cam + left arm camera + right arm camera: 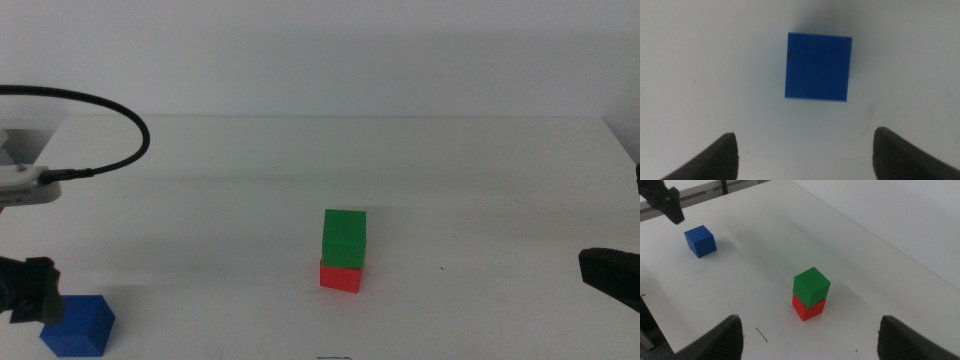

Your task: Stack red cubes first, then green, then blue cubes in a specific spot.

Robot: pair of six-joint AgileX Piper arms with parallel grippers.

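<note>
The left gripper [802, 155], jaws spread wide, hangs over the blue cube [817, 66]; it should centre, then descend squarely. The green cube [345, 238] tops the red cube [340, 277] at three o'clock from it (right gripper [810, 335] waits, also spread).

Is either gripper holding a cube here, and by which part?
Nothing is held. Left gripper hangs open above the blue cube; right gripper waits open.

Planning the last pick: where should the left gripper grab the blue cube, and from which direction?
Take the blue cube from straight above, across two opposite side faces. It sits flat and alone on the white table, and in the left wrist view its edges lie nearly square to the open left gripper, so probably only a slight wrist turn is needed. The right gripper waits, open.
</note>
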